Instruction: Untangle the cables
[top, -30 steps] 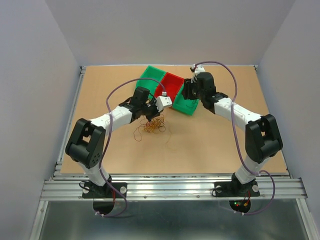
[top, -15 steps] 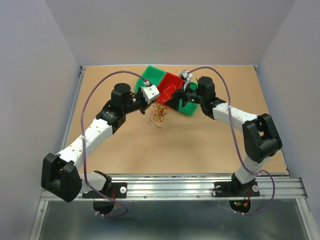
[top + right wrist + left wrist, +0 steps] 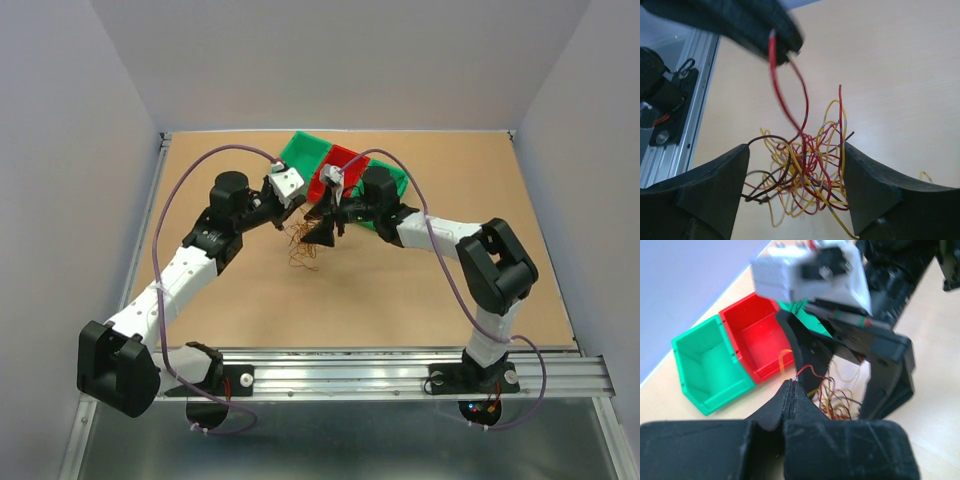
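Observation:
The cables (image 3: 807, 172) are a small clump of red, yellow and dark curly wires hanging just above the table; they also show in the top view (image 3: 304, 246) and the left wrist view (image 3: 836, 401). My left gripper (image 3: 792, 383) is shut on the end of one red wire (image 3: 773, 60) and holds the clump up by it; it also shows in the top view (image 3: 296, 213). My right gripper (image 3: 796, 150) is open, one finger on each side of the clump, not closed on it; it also shows in the top view (image 3: 322, 232).
A red bin (image 3: 337, 166) stands between two green bins (image 3: 300, 150) at the back of the table; the right green one (image 3: 393, 183) is partly behind my right arm. A loose yellow strand (image 3: 925, 175) of the clump hangs to the right.
My left gripper lifted the clump off the table by a red wire. My right gripper swung left from the bins and now straddles the hanging clump.

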Controlling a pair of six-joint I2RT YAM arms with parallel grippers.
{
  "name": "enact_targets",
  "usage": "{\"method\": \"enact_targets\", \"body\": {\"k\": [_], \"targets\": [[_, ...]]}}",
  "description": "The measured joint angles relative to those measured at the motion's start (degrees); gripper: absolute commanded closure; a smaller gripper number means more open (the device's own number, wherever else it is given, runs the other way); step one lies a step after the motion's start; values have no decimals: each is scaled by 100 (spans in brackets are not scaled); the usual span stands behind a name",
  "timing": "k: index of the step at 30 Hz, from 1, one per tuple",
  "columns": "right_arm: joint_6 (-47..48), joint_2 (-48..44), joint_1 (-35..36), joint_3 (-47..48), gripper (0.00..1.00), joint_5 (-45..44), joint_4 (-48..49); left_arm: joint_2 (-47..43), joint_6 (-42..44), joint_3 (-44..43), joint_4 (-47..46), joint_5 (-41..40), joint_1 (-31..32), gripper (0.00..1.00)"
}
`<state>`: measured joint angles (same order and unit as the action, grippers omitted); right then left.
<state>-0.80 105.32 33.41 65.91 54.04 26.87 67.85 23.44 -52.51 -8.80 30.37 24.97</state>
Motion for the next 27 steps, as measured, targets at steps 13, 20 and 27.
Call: {"method": "enact_targets", "body": {"k": [13,20,27], "targets": [[494,387,352,730,83,-136,-466,-431,-927,-2439,236,-1069,-647,100],[758,387,343,723,85,-140,-774,-2256,-1115,-1886,-680,-2439,-651,100],[960,313,343,713,84,-264,-992,-2588,-1108,-1320,-1198,-3169,-651,100]]}}
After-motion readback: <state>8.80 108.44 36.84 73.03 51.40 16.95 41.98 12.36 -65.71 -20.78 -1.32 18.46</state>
